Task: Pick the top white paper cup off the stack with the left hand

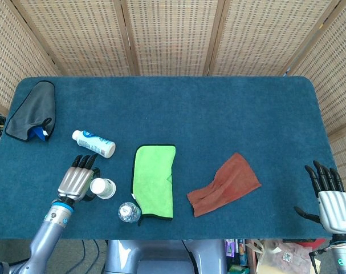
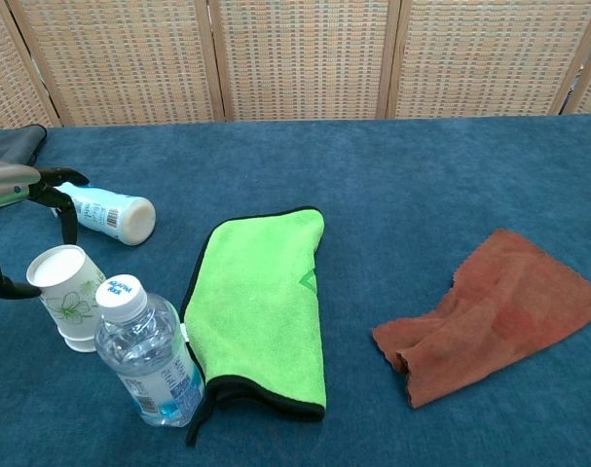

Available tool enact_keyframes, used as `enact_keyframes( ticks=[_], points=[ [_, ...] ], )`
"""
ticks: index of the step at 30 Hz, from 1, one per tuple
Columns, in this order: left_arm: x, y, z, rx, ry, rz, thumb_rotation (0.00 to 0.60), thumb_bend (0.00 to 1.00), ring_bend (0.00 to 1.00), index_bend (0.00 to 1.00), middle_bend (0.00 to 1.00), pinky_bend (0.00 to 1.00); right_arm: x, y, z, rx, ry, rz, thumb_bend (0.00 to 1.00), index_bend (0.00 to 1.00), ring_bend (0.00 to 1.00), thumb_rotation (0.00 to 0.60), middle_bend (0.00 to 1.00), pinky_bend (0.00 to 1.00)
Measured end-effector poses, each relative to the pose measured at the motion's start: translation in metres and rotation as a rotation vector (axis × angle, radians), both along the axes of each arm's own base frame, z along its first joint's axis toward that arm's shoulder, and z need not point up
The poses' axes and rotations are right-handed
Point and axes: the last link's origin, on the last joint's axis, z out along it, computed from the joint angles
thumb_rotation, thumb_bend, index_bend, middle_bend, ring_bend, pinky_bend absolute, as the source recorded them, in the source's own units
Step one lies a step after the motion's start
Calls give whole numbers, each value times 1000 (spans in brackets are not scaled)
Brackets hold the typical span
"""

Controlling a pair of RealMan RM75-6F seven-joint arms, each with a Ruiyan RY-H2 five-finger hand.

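Observation:
The white paper cup stack (image 1: 102, 188) (image 2: 66, 297), printed with a green flower, stands near the table's front left and leans a little to the left. My left hand (image 1: 77, 180) is beside it on its left. Dark fingers (image 2: 54, 195) arch over the cup's far side while the thumb touches its near left wall, so the hand holds the top cup. A thin band of a lower cup shows at the base. My right hand (image 1: 330, 197) hangs off the table's right edge, fingers spread, holding nothing.
A water bottle (image 2: 149, 355) stands right beside the cup on its right. A white bottle (image 2: 110, 214) lies behind the hand. The green cloth (image 1: 154, 180), a rust cloth (image 1: 224, 184) and a grey cloth (image 1: 31, 109) lie on the blue table (image 1: 218, 114).

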Motion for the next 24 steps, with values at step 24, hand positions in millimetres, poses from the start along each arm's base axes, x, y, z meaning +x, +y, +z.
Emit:
enact_keyframes(
  ticks=[24],
  points=[
    [34, 8, 94, 114, -36, -70, 600, 239, 0, 431, 0, 0, 1, 0, -1, -2, 2, 11, 117, 0, 0, 600, 0, 0]
  ],
)
